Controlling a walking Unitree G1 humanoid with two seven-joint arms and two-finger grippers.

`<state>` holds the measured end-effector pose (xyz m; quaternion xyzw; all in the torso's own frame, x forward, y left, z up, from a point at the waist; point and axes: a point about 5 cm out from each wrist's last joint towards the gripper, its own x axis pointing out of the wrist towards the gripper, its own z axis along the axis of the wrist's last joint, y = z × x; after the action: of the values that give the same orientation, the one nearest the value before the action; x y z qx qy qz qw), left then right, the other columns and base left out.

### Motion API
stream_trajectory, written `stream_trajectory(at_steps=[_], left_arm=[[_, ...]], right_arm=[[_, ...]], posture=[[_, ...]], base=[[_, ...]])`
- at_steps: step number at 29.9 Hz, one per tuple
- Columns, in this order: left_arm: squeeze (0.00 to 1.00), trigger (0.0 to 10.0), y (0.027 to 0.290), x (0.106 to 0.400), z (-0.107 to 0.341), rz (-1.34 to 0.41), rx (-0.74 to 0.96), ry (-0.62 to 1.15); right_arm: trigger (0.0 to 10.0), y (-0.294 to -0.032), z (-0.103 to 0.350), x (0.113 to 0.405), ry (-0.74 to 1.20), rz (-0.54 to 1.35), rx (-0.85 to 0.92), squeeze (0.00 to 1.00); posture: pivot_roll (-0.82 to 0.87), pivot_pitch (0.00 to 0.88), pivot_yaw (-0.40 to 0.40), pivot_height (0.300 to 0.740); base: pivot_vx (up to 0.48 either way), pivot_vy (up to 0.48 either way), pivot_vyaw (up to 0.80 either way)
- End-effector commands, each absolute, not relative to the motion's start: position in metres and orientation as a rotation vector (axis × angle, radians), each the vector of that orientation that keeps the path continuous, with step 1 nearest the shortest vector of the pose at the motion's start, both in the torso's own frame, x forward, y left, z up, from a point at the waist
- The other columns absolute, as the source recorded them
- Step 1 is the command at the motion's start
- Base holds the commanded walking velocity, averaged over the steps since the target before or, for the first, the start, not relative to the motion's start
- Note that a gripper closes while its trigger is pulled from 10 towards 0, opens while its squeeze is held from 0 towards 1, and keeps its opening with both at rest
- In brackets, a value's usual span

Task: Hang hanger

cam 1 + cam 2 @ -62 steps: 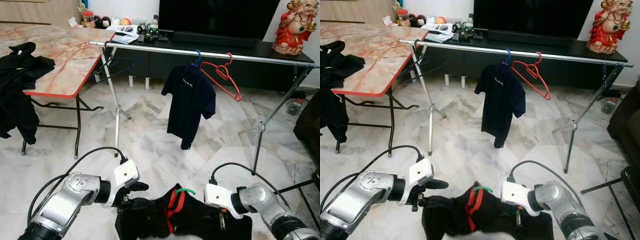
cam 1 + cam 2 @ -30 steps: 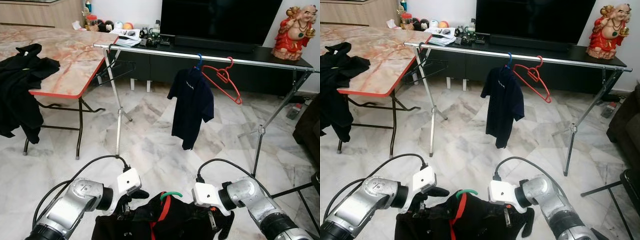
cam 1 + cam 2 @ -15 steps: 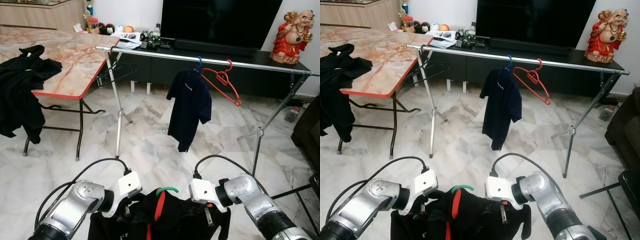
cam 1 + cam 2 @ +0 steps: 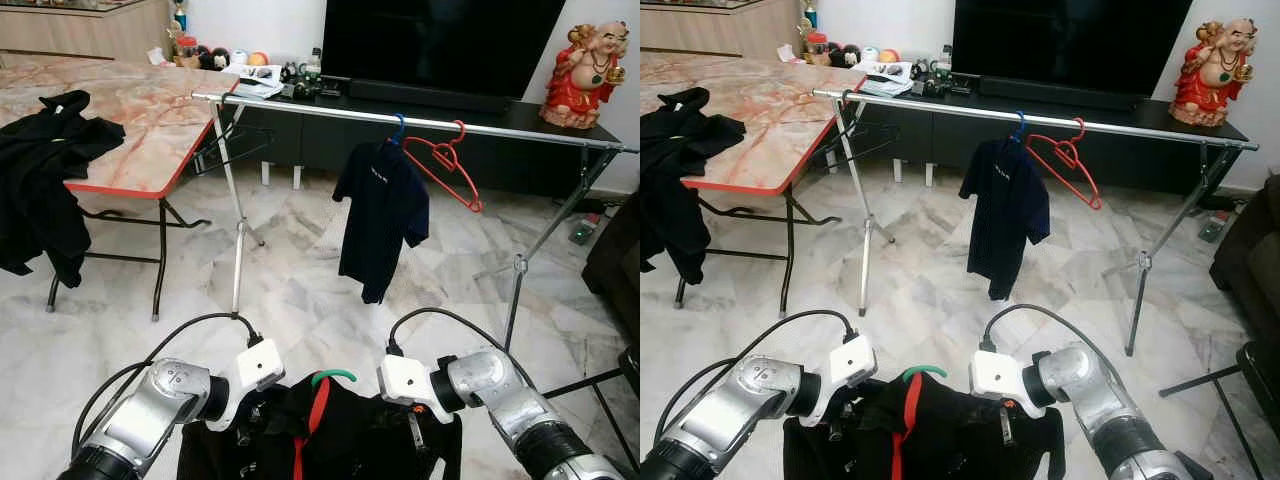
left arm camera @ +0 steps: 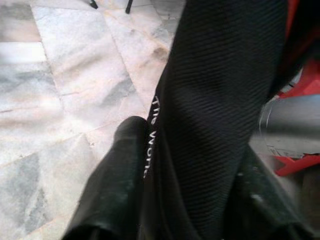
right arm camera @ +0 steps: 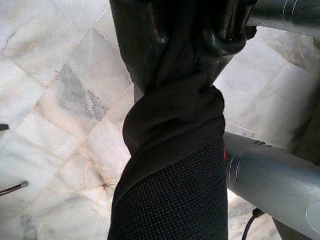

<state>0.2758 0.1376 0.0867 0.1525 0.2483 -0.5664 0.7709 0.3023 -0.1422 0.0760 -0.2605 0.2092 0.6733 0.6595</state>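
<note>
A black shirt (image 4: 350,440) with a red neck trim hangs on a hanger whose green hook (image 4: 333,376) sticks up between my arms, low in front of me. My left gripper (image 4: 248,432) is open around the shirt's left shoulder, where the left wrist view has black cloth with white lettering (image 5: 210,115) against a finger (image 5: 115,185). My right gripper (image 4: 416,436) is shut on the right shoulder, its fingers (image 6: 145,45) pinching bunched cloth (image 6: 175,130). The silver clothes rail (image 4: 500,125) stands ahead, across the room.
On the rail hang a navy shirt (image 4: 383,205) on a blue hanger, an empty red hanger (image 4: 445,160) and a black wire hanger (image 4: 232,140) at its left end. A marble-top table (image 4: 140,110) with black clothes (image 4: 40,170) stands left. A TV cabinet (image 4: 520,110) lies behind.
The view has shifted a little as I moved. My right gripper keeps its hold on the black shirt, and my right arm has drawn closer to the left.
</note>
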Motion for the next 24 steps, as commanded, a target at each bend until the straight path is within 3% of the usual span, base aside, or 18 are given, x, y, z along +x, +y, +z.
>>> stream_trajectory(at_steps=[1,24], left_arm=[[0.00,0.0,0.1351,0.2774,0.0910,-1.236,0.313,0.513],[0.00,0.0,0.1318,0.2747,0.0989,-1.318,0.297,0.497]], right_arm=[[0.0,-0.1388,0.0854,0.3049,0.394,1.517,-0.570,0.00],[0.0,-0.1376,0.0860,0.3062,0.396,1.525,-0.569,0.00]], posture=[[0.04,0.038,-0.075,0.740],[0.04,0.055,-0.075,0.740]], base=[[0.000,0.000,0.00],[0.000,0.000,0.00]])
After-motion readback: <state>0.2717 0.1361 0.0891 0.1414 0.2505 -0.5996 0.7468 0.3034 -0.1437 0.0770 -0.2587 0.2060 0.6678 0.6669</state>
